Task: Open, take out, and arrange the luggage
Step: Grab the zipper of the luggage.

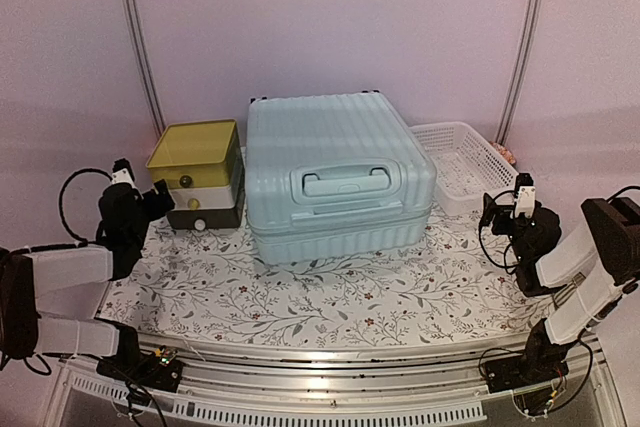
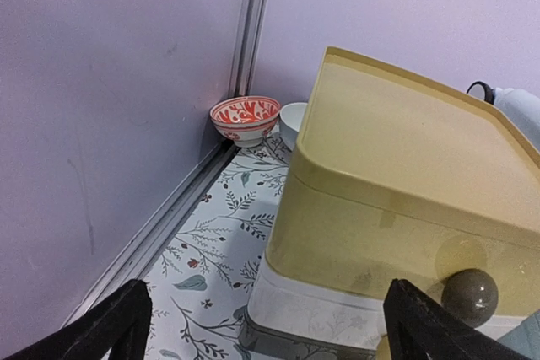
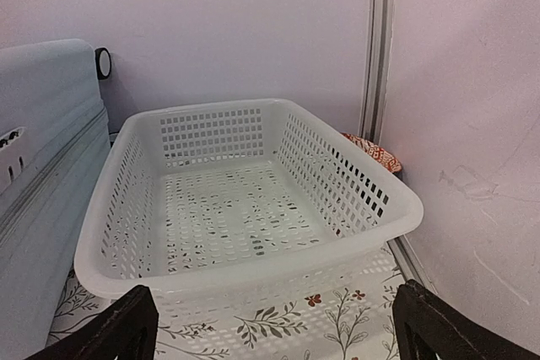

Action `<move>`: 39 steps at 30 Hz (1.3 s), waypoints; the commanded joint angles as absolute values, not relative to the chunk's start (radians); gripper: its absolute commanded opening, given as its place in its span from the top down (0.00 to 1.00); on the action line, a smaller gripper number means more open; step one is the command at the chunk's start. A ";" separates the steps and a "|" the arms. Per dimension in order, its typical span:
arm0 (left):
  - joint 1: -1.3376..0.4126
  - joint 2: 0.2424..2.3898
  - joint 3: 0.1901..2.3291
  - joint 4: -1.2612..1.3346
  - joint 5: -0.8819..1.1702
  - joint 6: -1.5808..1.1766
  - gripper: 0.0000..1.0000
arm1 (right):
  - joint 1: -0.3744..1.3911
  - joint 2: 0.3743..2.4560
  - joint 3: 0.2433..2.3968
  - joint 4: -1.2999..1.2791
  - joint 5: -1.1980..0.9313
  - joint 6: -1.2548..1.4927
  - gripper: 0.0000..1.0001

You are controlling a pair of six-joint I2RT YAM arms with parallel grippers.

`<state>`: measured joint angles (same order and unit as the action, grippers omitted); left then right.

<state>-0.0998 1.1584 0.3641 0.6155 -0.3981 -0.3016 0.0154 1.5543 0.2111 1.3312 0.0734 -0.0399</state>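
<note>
1. The surface (image 1: 300, 297) carries a floral cloth. Its near edge ends at a metal rail (image 1: 320, 362), and pale walls close off the back and both sides.
2. The widest bare stretch is the strip of cloth in front of the luggage (image 1: 340, 177), between the two arms.
3. On the left, a narrow lane of cloth runs between the side wall and the yellow-topped drawer box (image 2: 396, 166). At its far end a red-patterned bowl (image 2: 245, 118) and a white bowl (image 2: 291, 124) sit in the corner.
4. On the right, the white lattice basket (image 3: 253, 255) stands just beside the luggage and close to the side wall. A red-patterned item (image 3: 371, 151) is wedged behind it.
5. The left jaws, on the left arm (image 1: 120, 222), hang near the drawer box, spread wide and holding nothing.
6. The right jaws, on the right arm (image 1: 535, 237), face the basket from the near side, also spread wide and empty.
7. The luggage lies flat at the middle back of the surface, with the drawer box just beside its left flank and the basket on its right.
8. It is a pale mint-blue ribbed hard shell, by far the largest thing here. A moulded handle faces the arms and a dark wheel (image 3: 103, 63) shows at the rear. The two shells meet along a seam, so it is shut.
</note>
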 commanded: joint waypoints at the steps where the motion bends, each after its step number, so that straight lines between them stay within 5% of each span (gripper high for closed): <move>1: -0.094 1.086 0.363 0.543 -0.439 -0.359 0.02 | 0.013 1.538 0.216 1.341 0.082 -0.029 0.01; 11: -0.096 0.821 0.364 0.346 -0.032 -0.551 0.02 | 0.051 1.479 0.169 1.389 0.171 -0.050 0.01; 23: -0.074 0.704 0.377 0.298 0.274 -0.643 0.02 | 0.065 1.203 0.505 0.415 0.220 0.236 0.01; 30: -0.082 0.750 0.395 0.335 0.476 -0.675 0.03 | 0.066 1.134 0.648 0.216 -0.102 0.338 0.01; 39: -0.243 0.911 0.484 0.384 0.540 -0.637 0.02 | 0.064 1.191 0.754 0.269 -0.485 0.363 0.01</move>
